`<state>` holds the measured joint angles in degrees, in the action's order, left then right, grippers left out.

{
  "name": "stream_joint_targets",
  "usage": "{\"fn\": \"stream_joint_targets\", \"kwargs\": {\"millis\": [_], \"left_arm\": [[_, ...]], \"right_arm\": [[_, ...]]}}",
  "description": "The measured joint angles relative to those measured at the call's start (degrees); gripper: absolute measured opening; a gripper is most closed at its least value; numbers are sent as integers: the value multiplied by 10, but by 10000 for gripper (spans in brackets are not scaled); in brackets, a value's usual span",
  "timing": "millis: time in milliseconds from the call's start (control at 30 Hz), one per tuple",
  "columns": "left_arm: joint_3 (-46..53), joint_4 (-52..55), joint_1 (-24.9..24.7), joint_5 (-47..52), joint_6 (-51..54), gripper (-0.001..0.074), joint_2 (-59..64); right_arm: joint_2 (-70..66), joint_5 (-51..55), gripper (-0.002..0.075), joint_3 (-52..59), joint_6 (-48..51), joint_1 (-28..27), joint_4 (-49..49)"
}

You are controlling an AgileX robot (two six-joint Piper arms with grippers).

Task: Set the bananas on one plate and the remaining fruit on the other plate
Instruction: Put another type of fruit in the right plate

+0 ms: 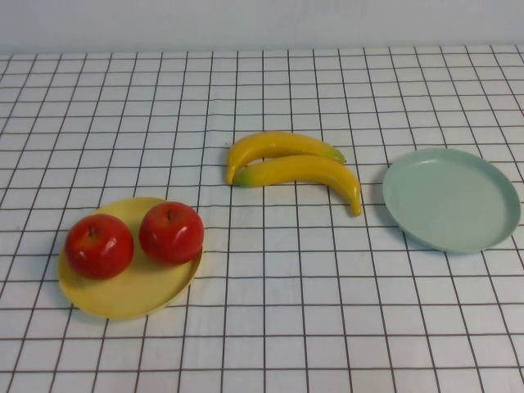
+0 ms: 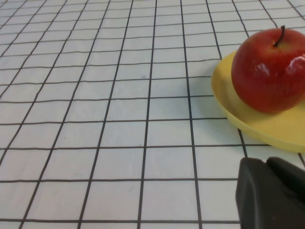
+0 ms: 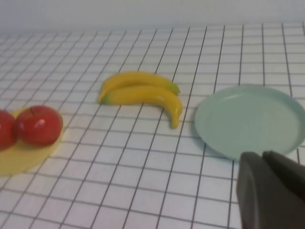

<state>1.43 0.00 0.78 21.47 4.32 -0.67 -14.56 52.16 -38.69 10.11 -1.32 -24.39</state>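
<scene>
The left gripper (image 2: 276, 191) hangs low over the bench (image 1: 270, 327) just beside the round shallow yellow plate (image 1: 123, 299), jaws pressed together. The right gripper (image 3: 274, 188) sits near the round pale grey-green plate (image 1: 452, 199), jaws likewise pressed together. Neither arm shows in the high view. Two shiny red apples (image 1: 99, 245) (image 1: 171, 232) sit side by side on the yellow plate. Two glossy yellow bananas (image 1: 278, 147) (image 1: 307, 175) lie touching on the white, black-gridded bench, between the plates, nearer the green one.

glossy plastic-looking bananas (image 1: 295, 166), shiny apples (image 1: 135, 239), smooth matt plates (image 1: 453, 199).
</scene>
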Motion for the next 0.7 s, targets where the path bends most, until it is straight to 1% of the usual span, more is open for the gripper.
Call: {"fn": "stream_joint_targets", "kwargs": {"millis": [233, 533, 633, 700], "left_arm": [[0, 0, 0, 0, 0, -3, 0], [0, 0, 0, 0, 0, -3, 0], [0, 0, 0, 0, 0, -3, 0], [0, 0, 0, 0, 0, -3, 0]], "right_arm": [[-123, 35, -15, -17, 132, 12, -33], [-326, 140, -15, -129, 275, 20, -42], [-386, 140, -15, -167, 311, 47, -44], [-428, 132, -15, -193, 332, 76, -35]]}}
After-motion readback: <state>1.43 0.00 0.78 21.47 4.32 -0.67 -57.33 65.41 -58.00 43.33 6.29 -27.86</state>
